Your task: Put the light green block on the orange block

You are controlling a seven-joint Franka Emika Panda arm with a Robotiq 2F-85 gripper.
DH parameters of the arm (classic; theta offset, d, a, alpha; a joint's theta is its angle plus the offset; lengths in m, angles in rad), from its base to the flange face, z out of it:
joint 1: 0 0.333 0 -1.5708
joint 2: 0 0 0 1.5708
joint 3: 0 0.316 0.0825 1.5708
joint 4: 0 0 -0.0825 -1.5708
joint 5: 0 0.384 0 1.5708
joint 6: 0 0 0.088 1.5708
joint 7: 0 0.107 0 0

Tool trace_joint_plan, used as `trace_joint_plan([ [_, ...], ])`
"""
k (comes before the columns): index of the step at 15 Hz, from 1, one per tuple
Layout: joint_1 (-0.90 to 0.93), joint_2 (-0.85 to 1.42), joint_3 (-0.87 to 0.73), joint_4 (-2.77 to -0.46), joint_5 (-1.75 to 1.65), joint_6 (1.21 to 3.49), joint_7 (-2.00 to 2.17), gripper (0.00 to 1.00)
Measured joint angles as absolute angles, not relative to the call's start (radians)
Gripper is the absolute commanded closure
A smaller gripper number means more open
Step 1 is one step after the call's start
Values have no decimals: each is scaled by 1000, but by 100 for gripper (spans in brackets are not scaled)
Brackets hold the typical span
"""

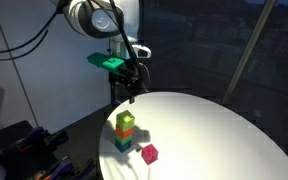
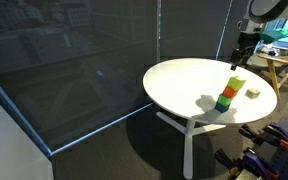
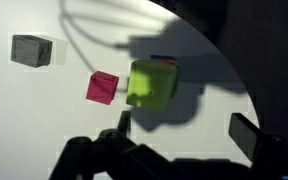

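Table (image 1: 214,130) — light green block (image 1: 126,121) squarely atop orange block (image 1: 125,133)

In the wrist view, the small pale yellow-green cube (image 3: 152,83) covers most of what sits beneath it. The dark gripper (image 3: 179,140) is blurred and runs off the picture's lower edge.

A round white table (image 2: 184,85) stood on splayed white legs (image 2: 189,135) over a grey floor (image 2: 114,150). Dark glass panels (image 2: 74,60) ran beside the table, and wooden furniture (image 2: 281,62) stood beyond it. Hard light threw sharp shadows across the table.
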State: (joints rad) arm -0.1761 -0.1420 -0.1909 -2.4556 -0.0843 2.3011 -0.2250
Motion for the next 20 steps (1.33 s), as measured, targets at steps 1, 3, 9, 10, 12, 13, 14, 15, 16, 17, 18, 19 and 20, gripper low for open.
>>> trace_joint_plan([
  [1,-169,-152,-188,-2456,-84,2293,-225,0],
  [3,-152,-169,-178,-2455,-83,2279,-225,0],
  [9,-99,-182,-139,-2436,-71,2265,-225,0],
  [10,-92,-182,-131,-2431,-69,2264,-224,0],
  [12,-77,-182,-116,-2422,-65,2262,-223,0],
  [13,-70,-183,-109,-2418,-63,2260,-222,0],
  [14,-64,-183,-104,-2414,-62,2258,-220,0],
  [15,-60,-184,-98,-2411,-60,2254,-219,0],
  [16,-56,-188,-94,-2410,-55,2249,-218,0],
  [17,-53,-193,-90,-2409,-49,2244,-216,0],
  [18,-51,-199,-86,-2409,-45,2238,-213,0],
  [19,-51,-207,-81,-2410,-39,2232,-207,0],
  [20,-50,-215,-77,-2410,-33,2226,-198,0],
])
